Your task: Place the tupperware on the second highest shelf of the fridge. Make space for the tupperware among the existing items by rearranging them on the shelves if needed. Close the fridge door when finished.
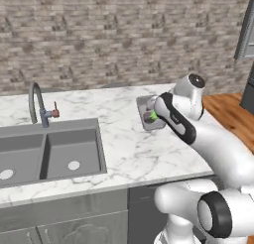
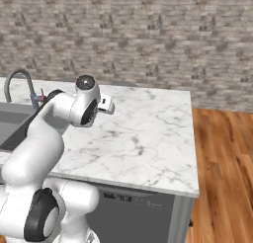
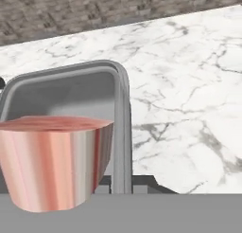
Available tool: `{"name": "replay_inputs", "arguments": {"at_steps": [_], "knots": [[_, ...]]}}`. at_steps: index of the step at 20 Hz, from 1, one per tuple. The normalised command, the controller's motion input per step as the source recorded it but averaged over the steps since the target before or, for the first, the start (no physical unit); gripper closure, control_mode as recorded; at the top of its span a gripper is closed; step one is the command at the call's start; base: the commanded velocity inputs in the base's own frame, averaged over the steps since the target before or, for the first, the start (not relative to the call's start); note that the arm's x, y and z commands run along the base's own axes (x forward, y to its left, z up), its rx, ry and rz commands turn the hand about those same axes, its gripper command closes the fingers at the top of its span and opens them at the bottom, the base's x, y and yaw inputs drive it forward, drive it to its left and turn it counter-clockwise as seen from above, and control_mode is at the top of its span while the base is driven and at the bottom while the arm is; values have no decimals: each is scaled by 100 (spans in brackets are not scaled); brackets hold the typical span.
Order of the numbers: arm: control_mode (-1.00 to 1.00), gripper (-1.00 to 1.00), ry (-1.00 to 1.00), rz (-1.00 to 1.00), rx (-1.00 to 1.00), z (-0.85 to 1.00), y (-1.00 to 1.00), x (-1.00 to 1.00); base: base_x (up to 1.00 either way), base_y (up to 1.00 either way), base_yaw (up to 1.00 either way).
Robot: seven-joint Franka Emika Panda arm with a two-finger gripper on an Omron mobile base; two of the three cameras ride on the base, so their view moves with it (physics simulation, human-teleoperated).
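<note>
One tupperware [image 3: 71,92], one pink-striped block [image 3: 52,161]

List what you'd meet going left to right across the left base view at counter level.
Tap → sink → bare marble counter → grey tub → wood floor.

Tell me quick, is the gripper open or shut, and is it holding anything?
Gripper: shut, at the grey tupperware on the counter; whether it is holding anything cannot be told.
</note>
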Motion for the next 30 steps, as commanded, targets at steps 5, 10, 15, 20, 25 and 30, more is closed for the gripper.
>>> {"name": "replay_inputs", "arguments": {"at_steps": [5,10,15,20,25,30], "knots": [[-100,100,-1,-12,26,100,-10,-100,0,0,0],[-100,100,0,-1,11,84,0,-100,0,0,0],[-100,100,-4,0,1,41,-23,-100,0,0,0],[-100,100,-1,0,0,45,-18,-97,0,0,0],[-100,100,2,0,-2,41,0,-80,0,0,0],[-100,100,9,-5,-6,4,3,-5,0,0,0]]}}
